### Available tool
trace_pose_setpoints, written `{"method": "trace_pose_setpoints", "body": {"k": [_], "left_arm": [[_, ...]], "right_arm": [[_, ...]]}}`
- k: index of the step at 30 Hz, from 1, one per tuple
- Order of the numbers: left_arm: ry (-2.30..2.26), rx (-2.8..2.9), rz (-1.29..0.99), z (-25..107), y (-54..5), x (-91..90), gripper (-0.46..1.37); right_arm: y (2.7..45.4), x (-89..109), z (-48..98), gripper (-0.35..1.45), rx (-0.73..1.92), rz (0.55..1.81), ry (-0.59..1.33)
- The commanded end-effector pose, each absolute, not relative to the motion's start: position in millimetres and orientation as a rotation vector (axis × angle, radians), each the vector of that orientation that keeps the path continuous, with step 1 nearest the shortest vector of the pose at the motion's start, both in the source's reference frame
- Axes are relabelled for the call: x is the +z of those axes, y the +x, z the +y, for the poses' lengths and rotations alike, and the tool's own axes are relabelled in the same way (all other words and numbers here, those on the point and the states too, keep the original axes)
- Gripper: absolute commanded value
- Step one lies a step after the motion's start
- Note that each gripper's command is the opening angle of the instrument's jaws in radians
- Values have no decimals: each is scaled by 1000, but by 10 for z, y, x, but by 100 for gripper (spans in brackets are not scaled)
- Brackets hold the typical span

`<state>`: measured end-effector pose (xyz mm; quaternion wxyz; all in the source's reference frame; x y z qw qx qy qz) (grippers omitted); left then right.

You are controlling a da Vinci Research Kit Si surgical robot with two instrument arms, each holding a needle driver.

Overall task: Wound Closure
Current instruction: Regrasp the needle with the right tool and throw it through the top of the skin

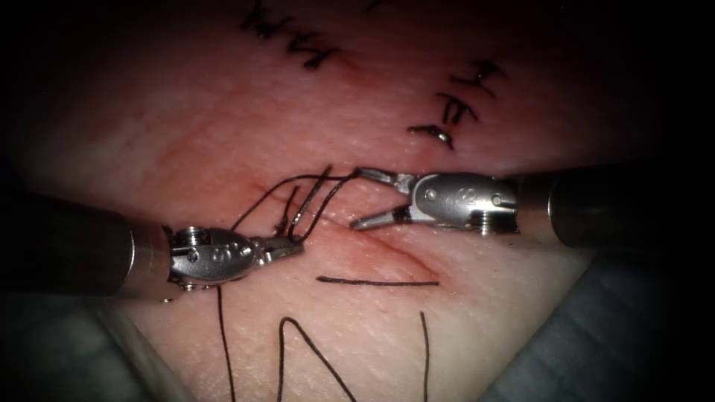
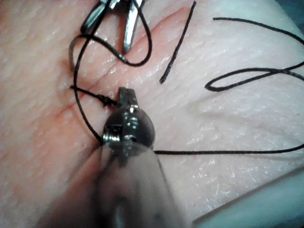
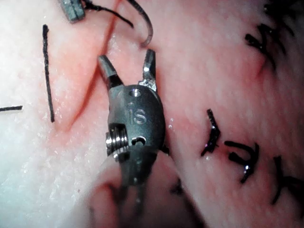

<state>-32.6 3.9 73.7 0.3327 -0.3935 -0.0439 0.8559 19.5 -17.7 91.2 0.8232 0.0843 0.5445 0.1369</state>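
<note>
Steel left hand (image 1: 294,244) gripping thread (image 1: 298,195), right hand (image 1: 365,199) open, empty

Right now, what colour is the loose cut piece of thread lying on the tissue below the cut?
Black. The cut piece of thread shows best in the endoscope view.

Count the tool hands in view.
2. Left hand, left of the cut, shut on thread; right hand, over the cut, open and empty. The needle seemingly sticks in the tissue between them.

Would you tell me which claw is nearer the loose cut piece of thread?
Left. The left claw sits just up-left of the thread piece; the open right claw is farther above it.
</note>
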Motion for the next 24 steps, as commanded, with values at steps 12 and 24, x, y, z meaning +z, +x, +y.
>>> {"method": "trace_pose_setpoints", "body": {"k": [12, 24], "left_arm": [[-1035, 2238, -130, 38, -323, 735, -35], [-1035, 2238, -130, 40, -324, 737, -35]], "right_arm": [[196, 896, -174, 98, 215, 1134, 53], [212, 855, -186, 110, -15, 1121, -261]]}}
